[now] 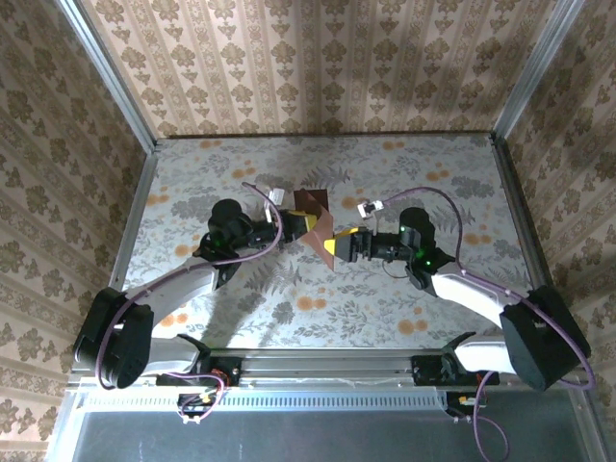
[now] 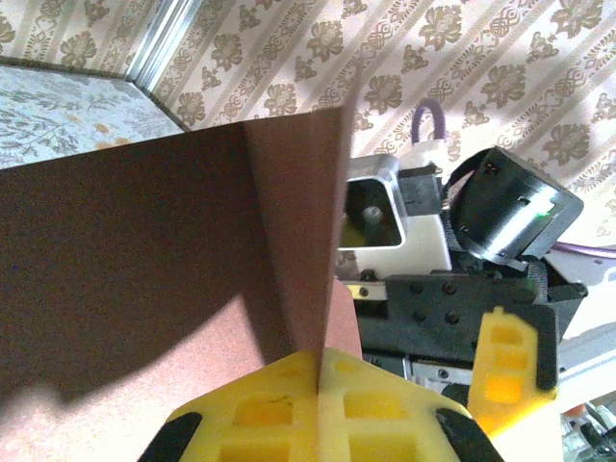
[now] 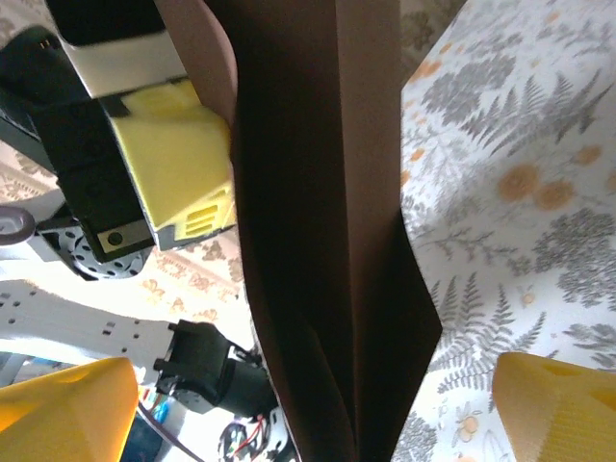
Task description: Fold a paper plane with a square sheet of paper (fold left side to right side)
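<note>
The dark reddish-brown sheet of paper (image 1: 313, 206) is held up off the table between the two arms, folded along lengthwise creases into a tapering, paper-plane-like shape. My left gripper (image 1: 300, 227) is shut on it. In the left wrist view the yellow fingers (image 2: 279, 414) pinch the paper's crease (image 2: 298, 241) edge-on. My right gripper (image 1: 343, 244) faces it from the right and is open. In the right wrist view the paper (image 3: 327, 241) hangs between the spread yellow fingertips (image 3: 67, 409), touching neither. The left gripper's yellow finger (image 3: 178, 159) presses the paper's far side.
The table (image 1: 404, 308) has a grey fern print with orange blotches. Patterned walls and metal corner posts (image 1: 106, 77) enclose it on three sides. Purple cables (image 1: 448, 207) loop over both arms near the paper.
</note>
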Controlling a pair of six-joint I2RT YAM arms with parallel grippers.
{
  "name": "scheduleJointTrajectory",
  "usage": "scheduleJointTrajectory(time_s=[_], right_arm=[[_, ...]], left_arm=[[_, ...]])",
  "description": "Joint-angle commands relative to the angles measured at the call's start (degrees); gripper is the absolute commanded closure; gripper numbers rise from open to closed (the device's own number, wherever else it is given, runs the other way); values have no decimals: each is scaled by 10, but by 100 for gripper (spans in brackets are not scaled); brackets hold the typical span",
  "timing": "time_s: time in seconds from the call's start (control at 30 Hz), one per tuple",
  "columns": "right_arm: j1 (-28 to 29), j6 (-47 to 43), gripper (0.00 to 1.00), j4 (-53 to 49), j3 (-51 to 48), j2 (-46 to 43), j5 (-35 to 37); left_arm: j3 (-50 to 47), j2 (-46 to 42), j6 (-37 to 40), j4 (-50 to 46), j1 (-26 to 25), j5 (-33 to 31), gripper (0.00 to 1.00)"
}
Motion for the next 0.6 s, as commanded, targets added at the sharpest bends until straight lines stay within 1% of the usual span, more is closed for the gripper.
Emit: scheduleJointTrajectory(time_s=[0.0,0.2,0.3,0.37,0.43,0.53,0.57], right_arm=[[5,11,11,48,26,14,-27],[4,1,25,45,36,3,-21],[2,-3,35,43,35,-2,-17],[2,-3,44,43,33,-7,-12],[2,-4,51,41,33,-12,-8],[1,-12,61,27,33,-23,0],[1,-16,66,20,33,-28,5]], left_arm=[[16,-6,-12,26,-6,3,99],[16,2,-18,28,-7,0,99],[14,7,-27,41,-7,0,99],[13,10,-30,47,-7,0,99],[13,12,-31,47,-7,1,98],[13,14,-29,47,-6,0,93],[13,14,-29,46,-5,0,91]])
